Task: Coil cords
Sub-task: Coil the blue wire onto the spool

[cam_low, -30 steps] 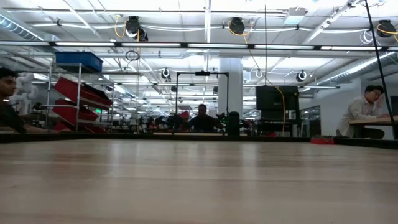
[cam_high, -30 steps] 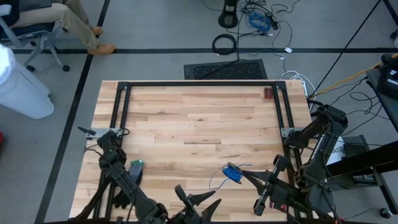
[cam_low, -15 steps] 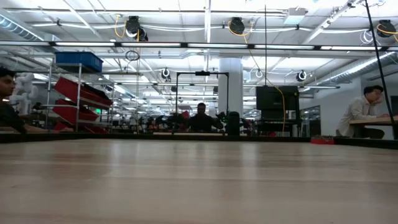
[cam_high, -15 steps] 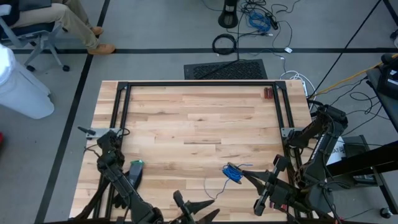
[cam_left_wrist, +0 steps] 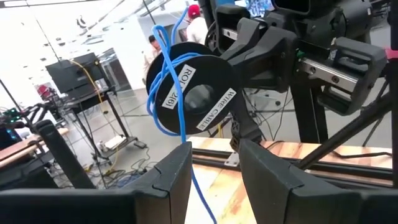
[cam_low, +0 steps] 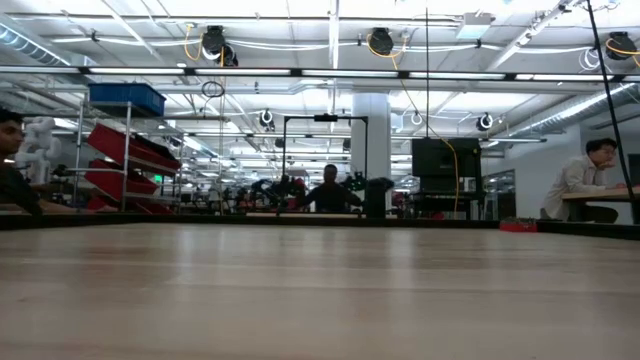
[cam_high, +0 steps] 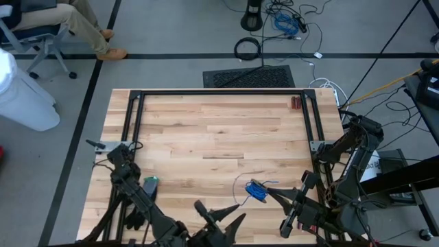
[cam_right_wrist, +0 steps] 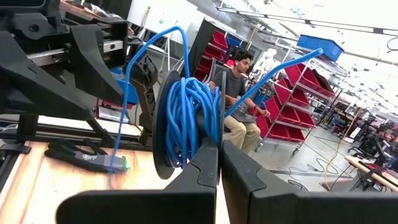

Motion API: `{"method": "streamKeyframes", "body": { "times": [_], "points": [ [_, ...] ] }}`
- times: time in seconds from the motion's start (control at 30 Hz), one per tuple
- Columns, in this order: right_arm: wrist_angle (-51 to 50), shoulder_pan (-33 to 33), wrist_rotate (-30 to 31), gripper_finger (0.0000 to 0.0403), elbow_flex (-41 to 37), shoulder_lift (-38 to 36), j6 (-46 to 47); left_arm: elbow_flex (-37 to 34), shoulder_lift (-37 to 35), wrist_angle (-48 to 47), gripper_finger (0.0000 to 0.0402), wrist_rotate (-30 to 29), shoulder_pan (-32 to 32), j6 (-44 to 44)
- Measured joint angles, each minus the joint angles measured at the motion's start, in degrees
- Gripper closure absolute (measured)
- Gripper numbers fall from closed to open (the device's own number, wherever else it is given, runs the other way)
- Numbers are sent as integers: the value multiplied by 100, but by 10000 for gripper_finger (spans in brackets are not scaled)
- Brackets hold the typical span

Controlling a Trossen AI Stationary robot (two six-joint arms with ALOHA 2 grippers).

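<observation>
The right gripper [cam_high: 264,191] is clamping tight on a black spool [cam_right_wrist: 166,127] wound with the blue wire [cam_high: 256,190], above the table's [cam_high: 206,130] near edge. The left gripper [cam_high: 223,218], beside the spool, is standing part-open around the wire's loose tail.

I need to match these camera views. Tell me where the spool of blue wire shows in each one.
High view: the spool of blue wire sits low, right of centre, at the right gripper.
Low view: not in it.
Left wrist view: upper centre, its labelled black face beyond the left gripper.
Right wrist view: centre, edge-on, clamped between the fingers.
Shared landmark: the black glove, also in the right wrist view.
</observation>
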Motion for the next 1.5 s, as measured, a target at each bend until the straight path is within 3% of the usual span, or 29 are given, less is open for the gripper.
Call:
{"method": "streamKeyframes", "body": {
  "times": [0.33, 1.27, 1.5],
  "points": [
    [0, 0, 0, 403, 0, 0, 2, 0, 0, 11, 261, 1, -374, -32],
    [-2, 0, -1, 403, 0, 0, 22, 0, 0, 2, 262, -74, 7, 1],
    [-2, 0, -2, 403, 0, 0, 22, 0, 0, -26, 319, -27, 7, 7]
  ]
}}
